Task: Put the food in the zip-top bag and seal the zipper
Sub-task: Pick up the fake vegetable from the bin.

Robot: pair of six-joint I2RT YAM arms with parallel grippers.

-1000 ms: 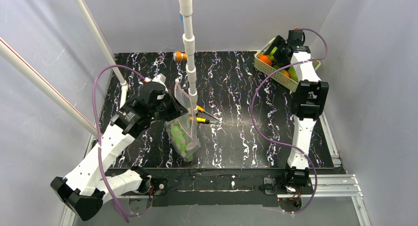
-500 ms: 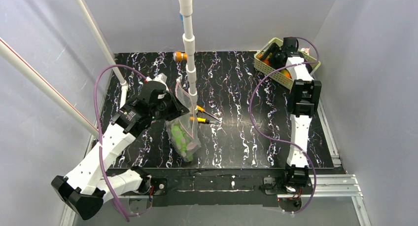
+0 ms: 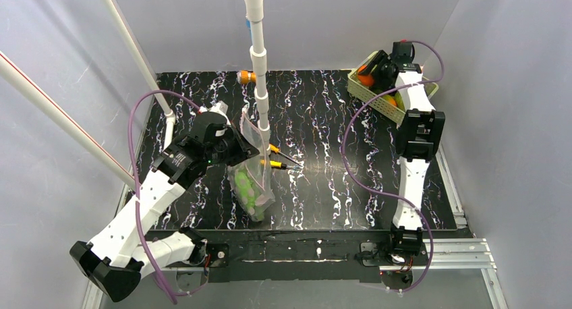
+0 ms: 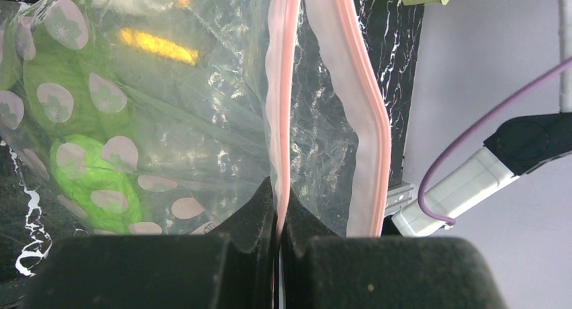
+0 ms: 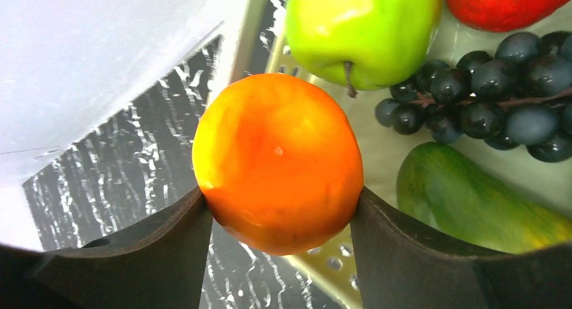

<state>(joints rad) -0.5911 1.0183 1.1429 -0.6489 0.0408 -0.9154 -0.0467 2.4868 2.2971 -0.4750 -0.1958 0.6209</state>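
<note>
Right gripper [image 5: 280, 211] is clamped on a round toy orange [image 5: 276, 160] over the pale green mesh basket [image 3: 376, 103], far right. The clear dotted zip-top bag [image 3: 253, 181] hangs a little left of centre, mid-table. Left gripper [image 4: 278, 221] pinches one lip of its pink zipper strip [image 4: 279, 106] (mouth gapes). Orange must go left — right arm's job.

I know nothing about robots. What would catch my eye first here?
The right hand squeezes a bright toy orange at the rim of a pale green mesh basket in the far right corner. Left of centre, the left hand pinches the pink strip of a clear dotted plastic bag holding green toy food.
</note>
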